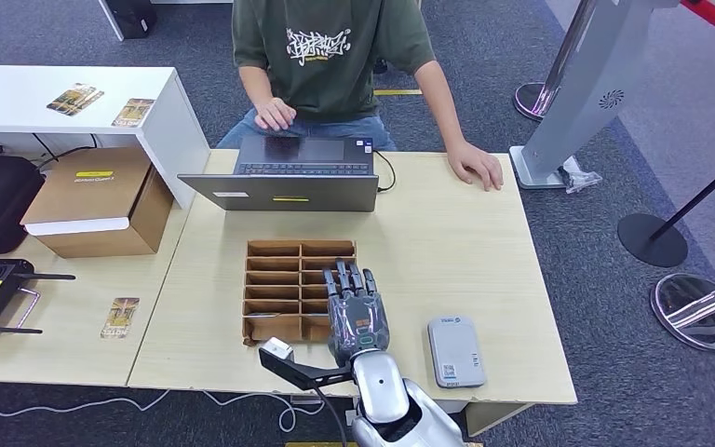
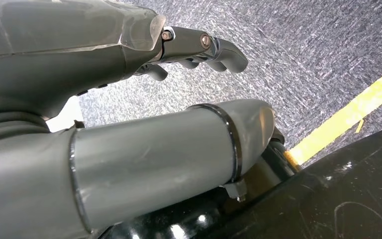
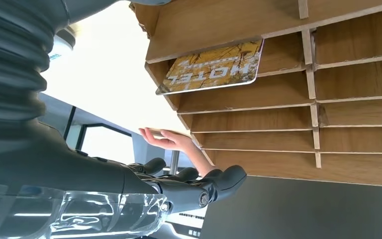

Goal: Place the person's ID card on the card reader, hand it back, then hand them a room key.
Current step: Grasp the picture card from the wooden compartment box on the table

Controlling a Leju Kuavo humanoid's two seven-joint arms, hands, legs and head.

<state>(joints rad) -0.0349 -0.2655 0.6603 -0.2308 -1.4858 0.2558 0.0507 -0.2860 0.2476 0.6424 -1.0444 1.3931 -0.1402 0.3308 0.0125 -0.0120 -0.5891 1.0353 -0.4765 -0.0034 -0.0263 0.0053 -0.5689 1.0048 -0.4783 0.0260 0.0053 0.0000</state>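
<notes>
My right hand (image 1: 355,312) hovers over the near right part of a wooden slotted box (image 1: 275,250), fingers stretched out flat and holding nothing. In the right wrist view a yellow HOTEL key card (image 3: 211,67) leans in one slot of the box (image 3: 358,114), a little apart from my fingers (image 3: 214,184). A grey card reader (image 1: 455,350) lies on the table to the right of that hand. Small white and blue stickers are on the laptop's far right corner. My left hand (image 2: 199,47) hangs over the carpet, fingers loosely bent and holding nothing.
A person in a green shirt (image 1: 326,56) sits across the table behind an open laptop (image 1: 289,177), one hand (image 1: 477,166) flat on the table. More hotel cards lie on the white shelf (image 1: 74,98) and the left table (image 1: 121,317). A cardboard box (image 1: 98,200) stands at left.
</notes>
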